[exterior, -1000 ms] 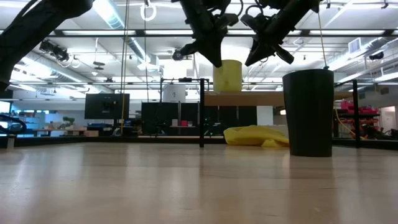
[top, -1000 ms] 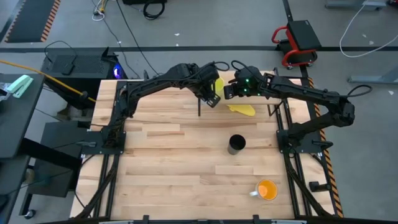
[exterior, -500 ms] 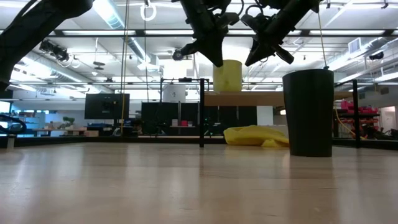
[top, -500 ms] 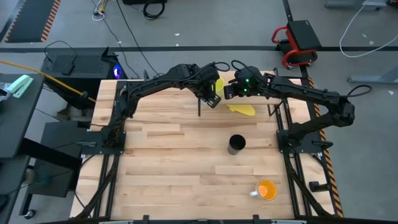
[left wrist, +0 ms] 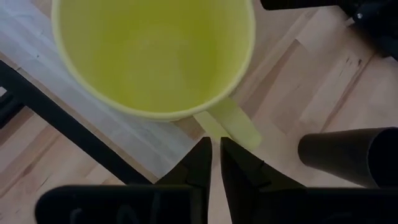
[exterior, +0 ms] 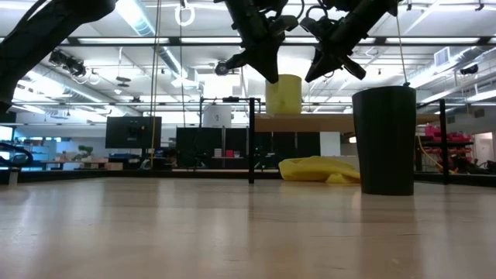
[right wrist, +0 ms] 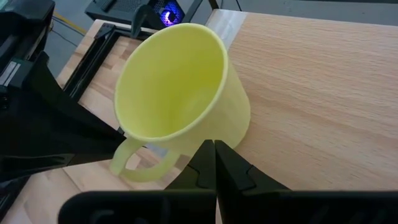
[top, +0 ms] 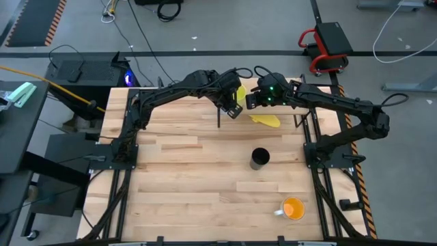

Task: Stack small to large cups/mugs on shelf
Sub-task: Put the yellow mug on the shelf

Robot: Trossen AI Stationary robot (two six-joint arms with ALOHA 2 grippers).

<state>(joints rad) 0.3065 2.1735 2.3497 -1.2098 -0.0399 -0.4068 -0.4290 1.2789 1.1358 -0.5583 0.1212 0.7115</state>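
STEP: the small yellow mug (right wrist: 180, 102) is seen standing on the shelf (exterior: 310, 122) at the desk's far edge | TOOLS: left tool (left wrist: 214, 163) and right tool (right wrist: 214, 163) are pinched together, beside the mug, the left one at its handle | NEXT: the orange mug (top: 293, 208), near the front right corner, likely has to be fetched | VIEWS: the black cup (top: 259, 158) mid-desk is shown only from high, low and the left wrist; the mug's handle only by the wrists

Colours of the cups and the shelf.
Yellow mug (right wrist: 180, 99), black cup (top: 259, 158), orange mug (top: 293, 208) with white handle; pale wooden shelf (right wrist: 298, 93).
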